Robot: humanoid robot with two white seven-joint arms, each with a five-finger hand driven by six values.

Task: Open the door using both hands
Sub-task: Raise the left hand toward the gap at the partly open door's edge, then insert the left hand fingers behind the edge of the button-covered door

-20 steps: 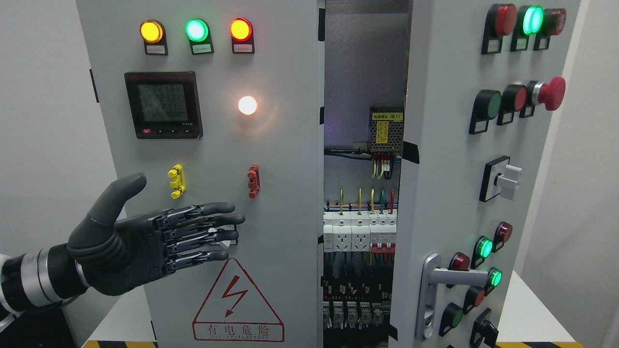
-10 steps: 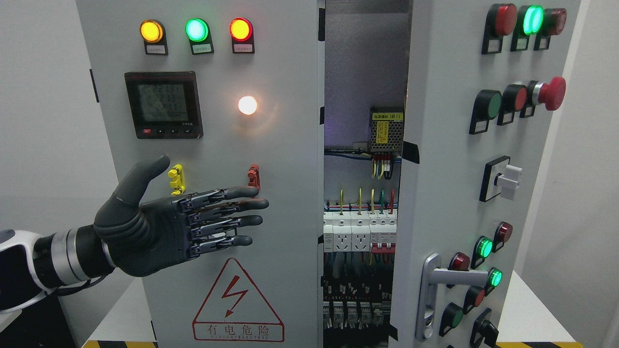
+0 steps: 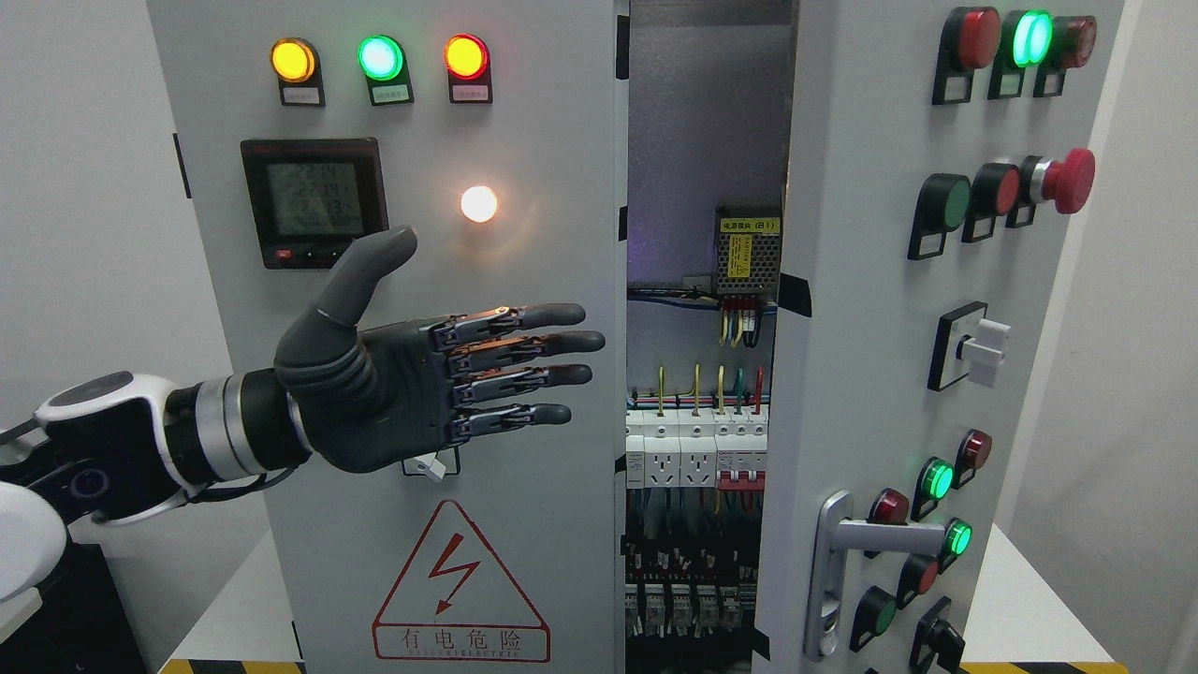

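Pale grey wall (image 3: 84, 187) behind, white table (image 3: 1039, 599) under a grey electrical cabinet (image 3: 552, 580) that fills most of the head view; hazard striping along the table's front edge.

Hidden/unclear: cabinet top and bottom cut off by the frame. Meter display (image 3: 315, 199) digits too blurred to read. Small white toggle (image 3: 426, 465) mostly covered by the palm. Whether the hand touches the panel can't be judged from this angle.

Left hand (image 3: 421, 384) comes in from lower left, in front of the left door (image 3: 393, 337). Palm faces the camera, four fingers (image 3: 543, 348) straight and close together, pointing right, tips just short of that door's right edge. Thumb up, overlapping the meter's lower right corner. Holds nothing.

Right door (image 3: 870, 374) is swung partly open, panel angled toward the camera, lever handle (image 3: 875, 538) low on it, pushbuttons and lit green lamps across its face. Gap between the doors shows the power supply (image 3: 747, 251), wiring and breaker rows (image 3: 693, 449). Left door looks closed: three lamps on top, white lamp (image 3: 478, 203) lit, warning triangle (image 3: 460, 585) at bottom.
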